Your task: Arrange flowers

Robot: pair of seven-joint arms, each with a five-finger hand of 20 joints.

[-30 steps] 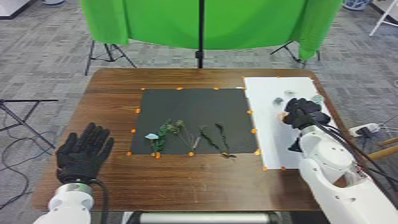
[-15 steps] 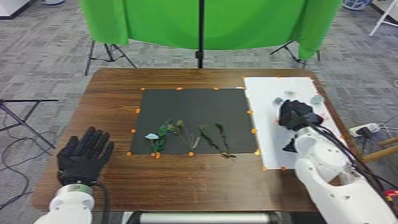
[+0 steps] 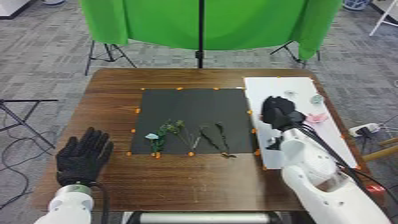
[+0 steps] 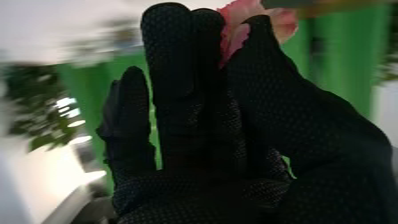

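Right robot hand (image 3: 281,111) shifted left, forearm (image 3: 303,152) slanting

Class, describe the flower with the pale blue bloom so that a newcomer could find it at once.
On the brown table, find the dark mat in the middle. Along its near part lies a row of stems; go to the robot's left end. That green, leafy flower alone has a pale blue bloom.

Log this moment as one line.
arrange flowers | right hand over white sheet | pink flower right of hand, on sheet | left hand open, left of dark mat | green stems on mat
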